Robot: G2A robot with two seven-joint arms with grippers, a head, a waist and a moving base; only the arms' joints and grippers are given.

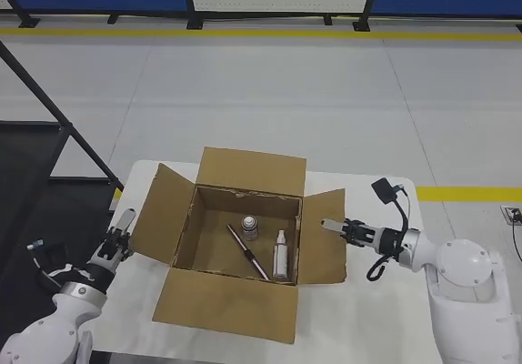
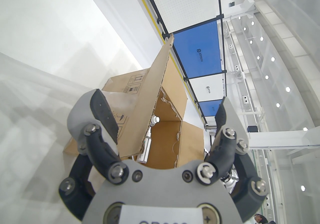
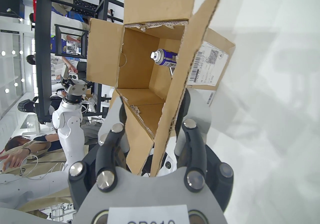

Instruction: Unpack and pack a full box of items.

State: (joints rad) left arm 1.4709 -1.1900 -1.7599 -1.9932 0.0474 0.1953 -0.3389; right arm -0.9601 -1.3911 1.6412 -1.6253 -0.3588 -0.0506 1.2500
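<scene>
Note the left gripper gaping wide, empty, facing the edge of the left flap of the box. Note the right gripper part open, astride the right flap without pinching it. Probably best to seat deeper before closing. From above, see both flaps folded outward, clear of the spray can, bottle and rod inside the box, mid-table.
</scene>
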